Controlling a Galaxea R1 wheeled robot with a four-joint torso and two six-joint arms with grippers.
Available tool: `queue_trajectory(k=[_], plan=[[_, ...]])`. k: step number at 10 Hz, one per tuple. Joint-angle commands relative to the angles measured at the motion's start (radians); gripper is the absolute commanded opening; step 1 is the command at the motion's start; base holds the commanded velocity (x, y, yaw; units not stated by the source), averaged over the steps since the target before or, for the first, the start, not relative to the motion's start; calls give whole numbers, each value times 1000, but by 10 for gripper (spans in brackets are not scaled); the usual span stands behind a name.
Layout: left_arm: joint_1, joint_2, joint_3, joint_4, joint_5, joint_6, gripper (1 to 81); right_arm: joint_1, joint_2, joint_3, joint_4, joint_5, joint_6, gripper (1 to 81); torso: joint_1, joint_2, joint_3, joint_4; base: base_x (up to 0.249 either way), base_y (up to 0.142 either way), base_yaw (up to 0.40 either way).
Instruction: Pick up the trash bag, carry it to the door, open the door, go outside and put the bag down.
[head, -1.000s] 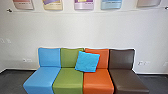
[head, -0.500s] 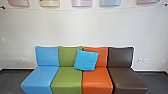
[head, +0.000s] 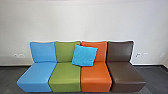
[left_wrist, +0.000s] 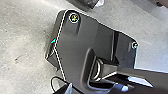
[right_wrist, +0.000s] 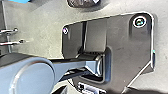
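Against the wall (head: 75, 22), in the head view, four armless chairs stand side by side in a row. At nine o'clock, left of the row, is a white wall outlet (head: 21, 55), with dark floor (head: 8, 75) at eight o'clock. The light blue chair (head: 37, 75) comes first, towards eight, its seat corner jutting forward. Touching it, towards seven, is the green chair (head: 65, 75). Just below the centre of the dial, a bright blue square cushion (head: 84, 55) leans askew over the seam between the green and orange backrests, its lower edge down by the seats. The orange chair (head: 96, 75) sits between five and six, and the dark brown chair (head: 126, 75) ends the row at four. Another white wall outlet (head: 142, 55) is at three o'clock, past the brown backrest.

In the left wrist view, a dark, glossy bundle (left_wrist: 83, 3) with a pale patch lies on grey floor, near the robot's base plate (left_wrist: 80, 42) but apart from it. It may be the trash bag; too little of it shows to be certain. How far the left gripper is open, or what it has hold of, I cannot tell.

The right wrist view has a similar dark shape near the plate, plus two slim metallic bars (right_wrist: 12, 43). I cannot tell the right gripper's opening or its hold either.
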Motion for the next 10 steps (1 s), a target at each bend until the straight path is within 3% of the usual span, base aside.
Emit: queue_trajectory(k=[1,5,8,9,10], plan=[[-121,-61,-12,-64,153,-1,811,141,-176,161,58,-91,11,811,63,-98,0,0,0,0,0],[-267,0,-173,-110,320,-1,811,198,-310,288,83,-93,11,811,146,-229,-12,0,0,0,0],[-313,28,-187,-125,345,1,811,214,-330,319,95,-93,11,811,212,-331,-13,0,0,0,0],[-318,23,-165,-127,348,1,811,216,-334,324,101,-99,11,811,234,-367,-71,0,0,0,0],[-326,14,-145,-130,343,-1,811,222,-345,337,101,-99,11,811,253,-397,-101,0,0,0,0]])
